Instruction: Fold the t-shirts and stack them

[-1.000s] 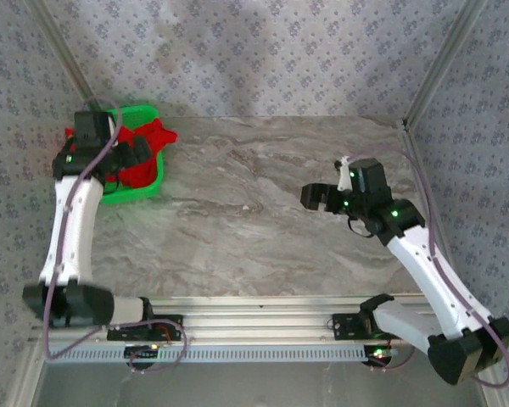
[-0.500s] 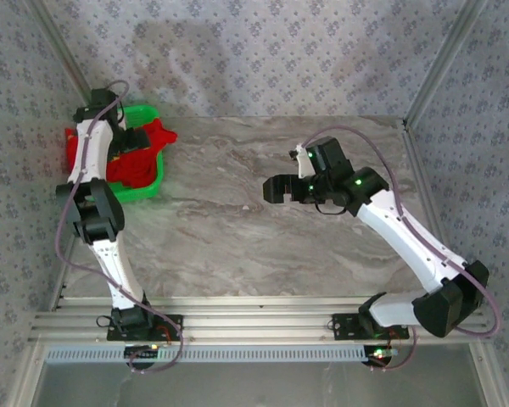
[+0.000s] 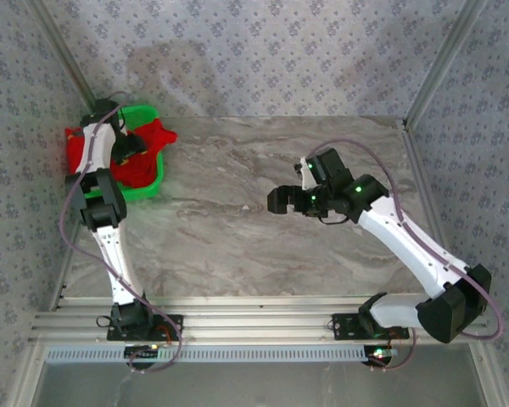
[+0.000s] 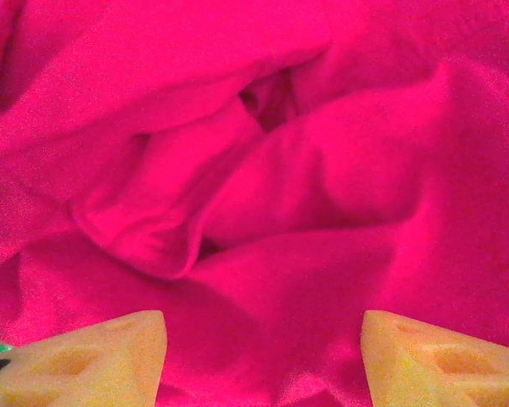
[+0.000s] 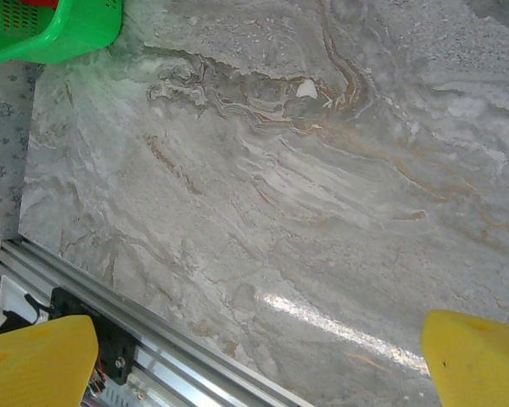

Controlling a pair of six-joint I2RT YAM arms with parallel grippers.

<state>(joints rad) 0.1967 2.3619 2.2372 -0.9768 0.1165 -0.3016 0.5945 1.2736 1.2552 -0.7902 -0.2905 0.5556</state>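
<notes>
One red t-shirt (image 3: pixel 151 137) lies crumpled in the green basket (image 3: pixel 146 188), part of it spilling over the basket's left rim and part over its right corner onto the table (image 3: pixel 237 237). The left gripper (image 4: pixel 263 369) hangs straight above the basket, just over the heaped cloth. Its two yellow fingertips (image 4: pixel 93 352) are half shut and closing on the loose folds below, but it holds nothing yet.

The cloth looks light, soft and limp. It should sag and trail when lifted, and a shallow pinch may slip off. In the left wrist view, the thick raised ridge running through the middle of the heap, above the fingers, looks like the best bite: several layers to clamp, clear of the basket's mesh. The print on the front is not in sight, so I cannot tell which way the shirt is turned.

Well to the right of the basket, the right gripper (image 3: pixel 280 201) hovers over bare table, pointing back towards the basket. Its jaws are wide apart and empty.
</notes>
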